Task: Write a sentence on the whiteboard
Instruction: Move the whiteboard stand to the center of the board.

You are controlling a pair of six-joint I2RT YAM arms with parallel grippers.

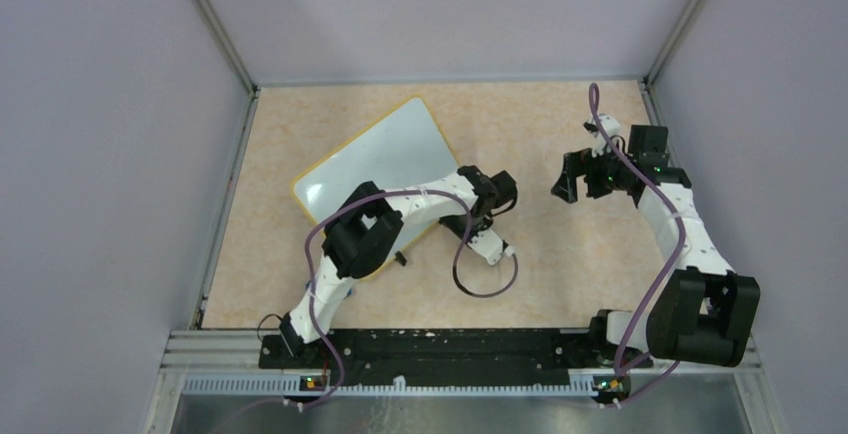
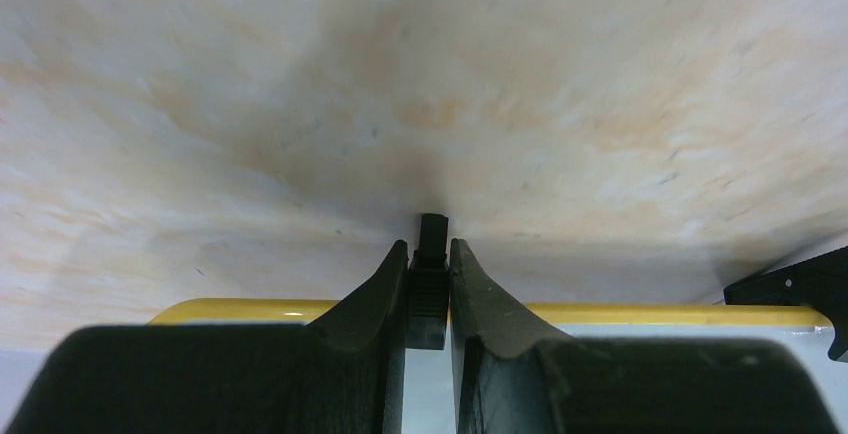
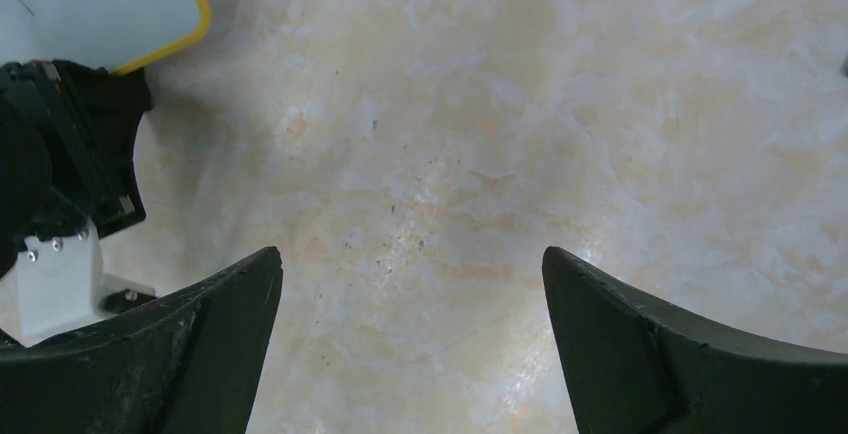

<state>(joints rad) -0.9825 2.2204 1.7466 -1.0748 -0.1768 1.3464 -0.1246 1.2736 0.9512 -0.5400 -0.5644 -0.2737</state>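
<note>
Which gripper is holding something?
The left gripper: its fingers pinch a small black ridged object. The right gripper has its fingers wide apart, empty.

Soft, even overhead light; one wrist view blurred, the other crisp.
From above, the whiteboard (image 1: 385,164) shows a pale sheen without hard glare, and only faint shadows fall on the tabletop (image 1: 560,254) right of it. In the left wrist view the tabletop beyond the whiteboard's rim is smeared, darkening around the black ribbed piece (image 2: 430,289). The right wrist view is sharp, with a mild bright patch below-right of the whiteboard's corner.
</note>
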